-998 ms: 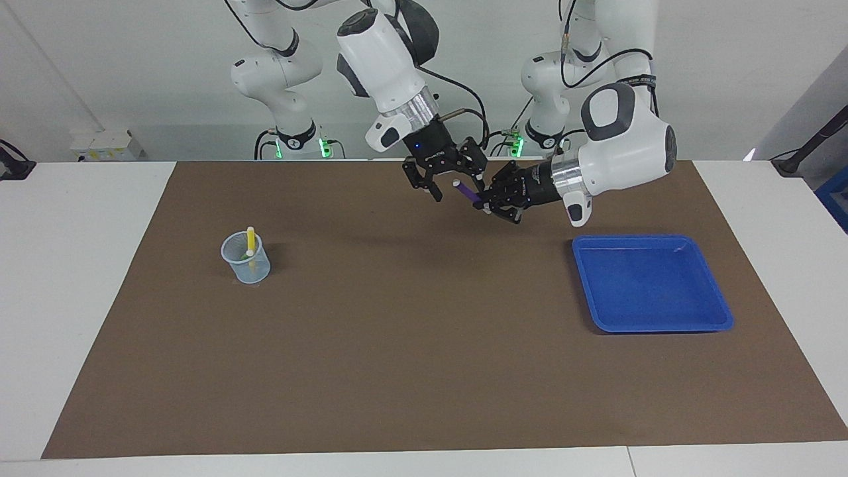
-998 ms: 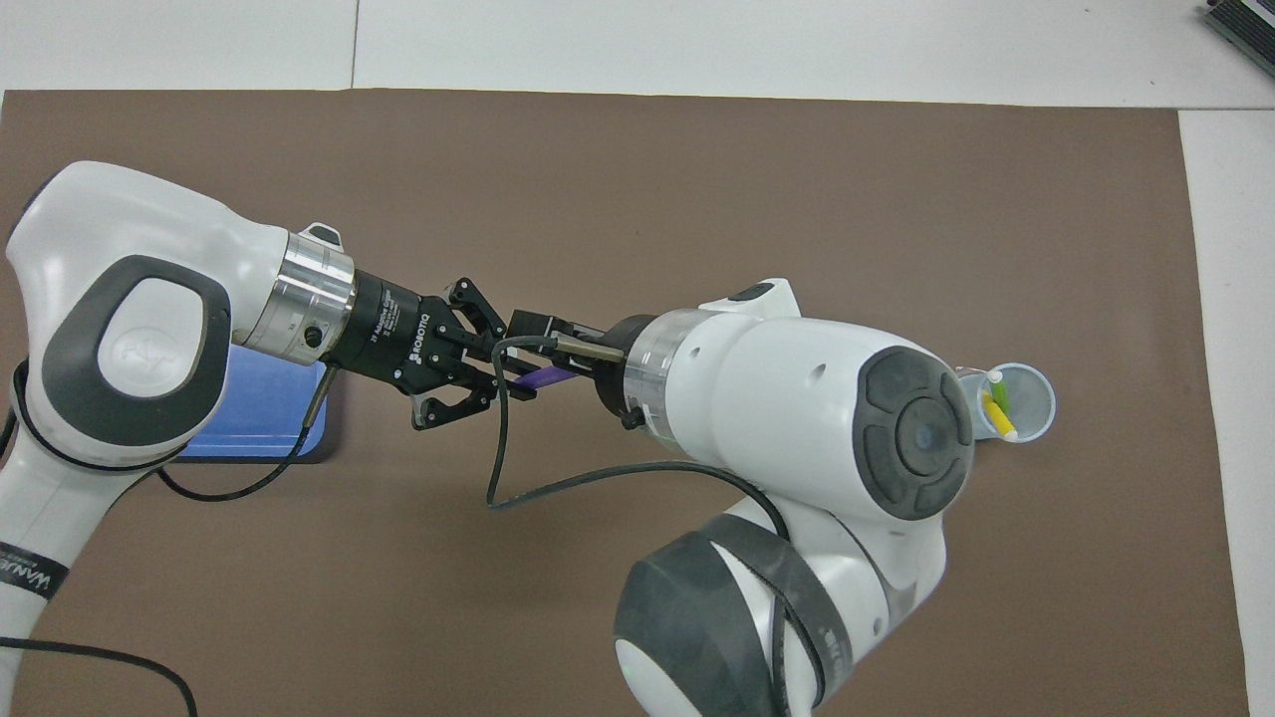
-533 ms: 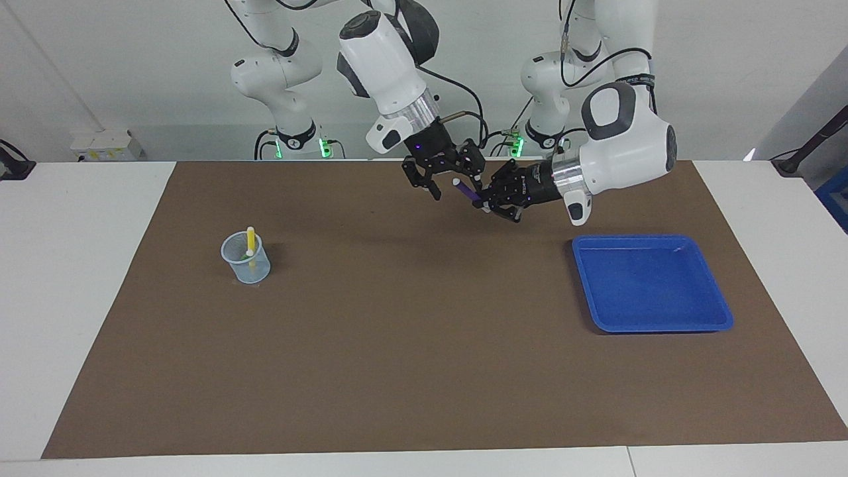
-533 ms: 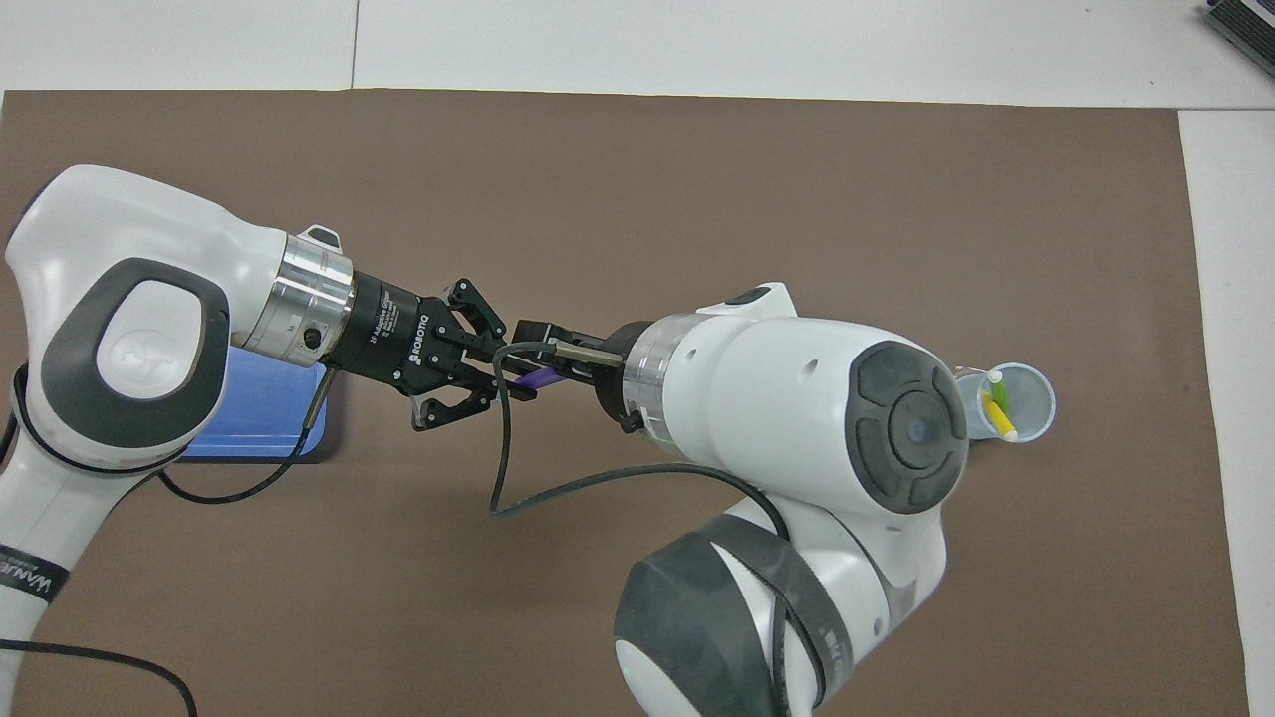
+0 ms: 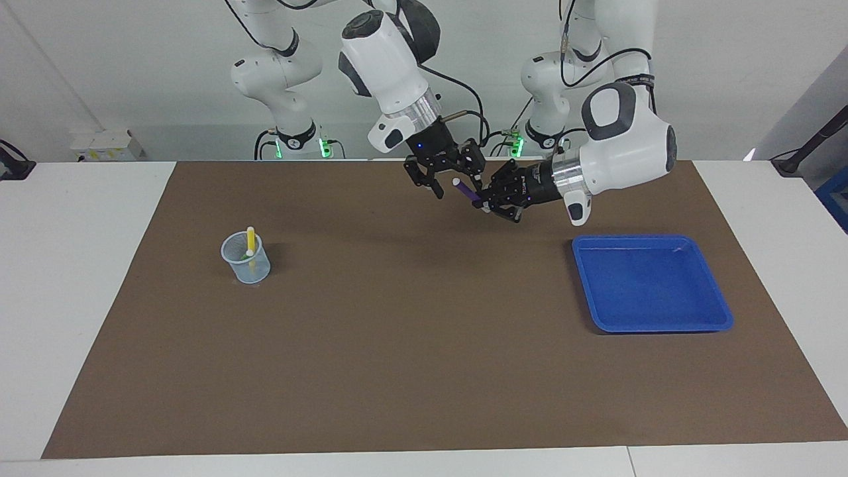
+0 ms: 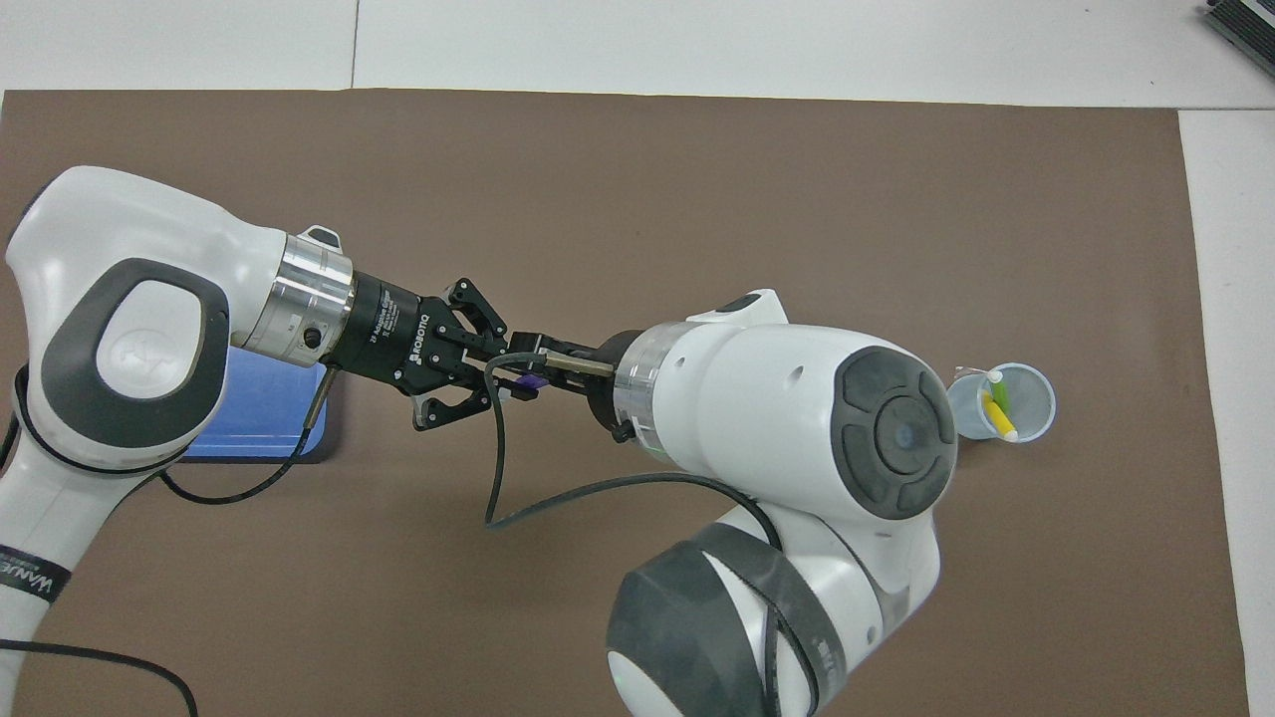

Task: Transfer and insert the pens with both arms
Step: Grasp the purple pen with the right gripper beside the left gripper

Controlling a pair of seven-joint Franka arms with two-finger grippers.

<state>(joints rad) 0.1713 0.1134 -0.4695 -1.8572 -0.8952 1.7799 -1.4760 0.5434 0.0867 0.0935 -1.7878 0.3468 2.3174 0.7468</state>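
The handover of the purple pen [image 5: 469, 192] is now taking place in mid-air, over the brown mat [image 5: 424, 371] at the robots' edge of the table [image 5: 86, 265], roughly midway between the two arm bases. The left gripper [image 5: 489, 201] is gripping the pen's lower end with its fingers closed on it; the pen is slanting up toward the right arm with its whitish tip uppermost. The right gripper [image 5: 452, 180] is straddling that upper end, and its fingers are drawing together around it. From the facing view they are not yet pressing on the pen; a gap is showing on either side of the tip.

Compared with a second ago, the right gripper's fingers are standing noticeably narrower, and the right wrist is sitting slightly closer over the pen. In the overhead view less of the purple shaft is showing between the two grippers. The left gripper and the pen are standing where they stood.

In my judgement the transfer is at the point of take-over: the right arm needs to complete its grip before the left lets go.

The yellow pen [image 5: 250, 240] and green pen [image 6: 999, 395] are already standing in the clear cup [image 5: 246, 258] toward the right arm's end. The blue tray [image 5: 652, 283], toward the left arm's end, is holding no pens.
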